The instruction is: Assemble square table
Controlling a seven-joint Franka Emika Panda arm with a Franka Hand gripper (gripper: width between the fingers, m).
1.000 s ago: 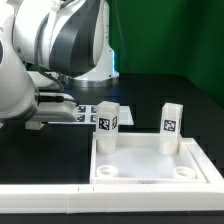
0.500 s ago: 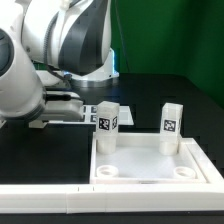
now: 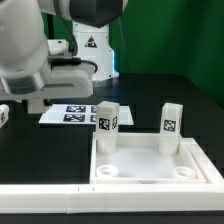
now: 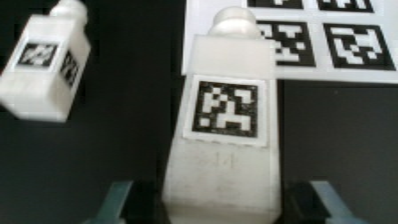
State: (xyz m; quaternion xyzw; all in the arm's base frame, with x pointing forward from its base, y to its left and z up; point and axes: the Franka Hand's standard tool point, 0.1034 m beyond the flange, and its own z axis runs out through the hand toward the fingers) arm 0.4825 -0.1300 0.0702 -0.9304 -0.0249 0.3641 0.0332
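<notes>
The gripper [image 4: 221,202] straddles a white plastic block leg with a black-white tag [image 4: 224,110], its jaws narrowed onto it. They clamp it.

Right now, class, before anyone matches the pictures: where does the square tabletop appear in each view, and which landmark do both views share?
Exterior view: the tabletop fills the lower part of the picture, toward the exterior view's right.
Wrist view: the tabletop is not in it.
Shared landmark: the marker board lies beyond the tabletop in the exterior view, and its tags also show in the wrist view.
</notes>
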